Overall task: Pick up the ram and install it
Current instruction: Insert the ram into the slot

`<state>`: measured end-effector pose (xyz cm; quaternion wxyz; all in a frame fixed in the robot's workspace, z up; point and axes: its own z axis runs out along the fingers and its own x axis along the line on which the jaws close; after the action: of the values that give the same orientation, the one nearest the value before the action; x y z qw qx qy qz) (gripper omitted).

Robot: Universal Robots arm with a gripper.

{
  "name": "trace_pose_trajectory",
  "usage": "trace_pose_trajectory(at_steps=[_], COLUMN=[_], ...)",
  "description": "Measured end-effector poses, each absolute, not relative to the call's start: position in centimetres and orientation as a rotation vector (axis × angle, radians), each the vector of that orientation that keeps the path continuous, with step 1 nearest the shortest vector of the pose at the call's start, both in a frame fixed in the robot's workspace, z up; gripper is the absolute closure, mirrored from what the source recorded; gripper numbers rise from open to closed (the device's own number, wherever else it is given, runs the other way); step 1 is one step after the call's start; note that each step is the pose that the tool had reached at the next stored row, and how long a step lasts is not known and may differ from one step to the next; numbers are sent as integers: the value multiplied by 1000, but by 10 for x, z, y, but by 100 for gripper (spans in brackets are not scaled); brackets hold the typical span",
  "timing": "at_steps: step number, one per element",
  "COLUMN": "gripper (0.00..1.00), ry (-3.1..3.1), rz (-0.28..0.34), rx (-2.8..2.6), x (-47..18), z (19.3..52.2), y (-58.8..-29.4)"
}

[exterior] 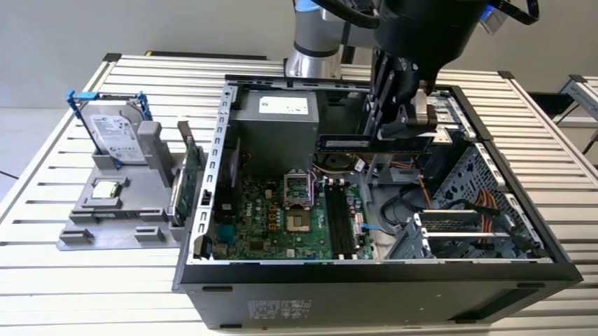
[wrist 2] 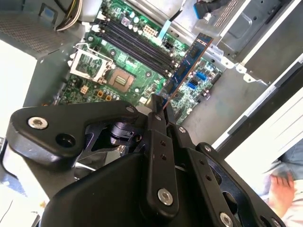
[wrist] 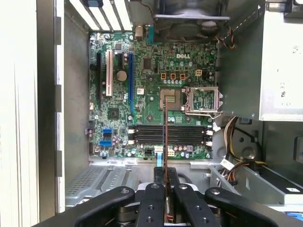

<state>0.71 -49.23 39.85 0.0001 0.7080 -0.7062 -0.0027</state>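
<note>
The ram is a long thin dark stick with a row of chips, held level above the open computer case. My gripper is shut on the middle of it. In the second wrist view the ram reaches out from the gripper over the green motherboard. The first wrist view has the ram edge-on, crossing over the black memory slots from the gripper. In the exterior view the memory slots lie well below the stick.
A grey power supply fills the case's back, a drive cage with cables its right. The open processor socket sits beside the slots. Left of the case stand a green card and a hard drive. A hand is outside the case.
</note>
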Motion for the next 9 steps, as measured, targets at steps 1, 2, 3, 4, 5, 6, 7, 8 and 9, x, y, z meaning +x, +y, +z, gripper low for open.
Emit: trace_pose_trajectory(at_steps=[1, 2, 3, 4, 5, 6, 7, 8, 9], gripper=[100, 100, 100, 100, 100, 100, 100, 100, 100], ry=[-2219, -2219, -2219, -2219, -2219, -2219, -2219, -2219, -2219], rz=[-9, -9, -9, -8, -8, -9, -9, -9, -9], rx=[2224, 2224, 2224, 2224, 2224, 2224, 2224, 2224, 2224], x=[7, 7, 8, 9, 9, 9, 9, 9, 9], z=[398, 398, 398, 398, 398, 398, 398, 398, 398], y=[-492, -492, -492, -492, -492, -492, -492, -492, -492])
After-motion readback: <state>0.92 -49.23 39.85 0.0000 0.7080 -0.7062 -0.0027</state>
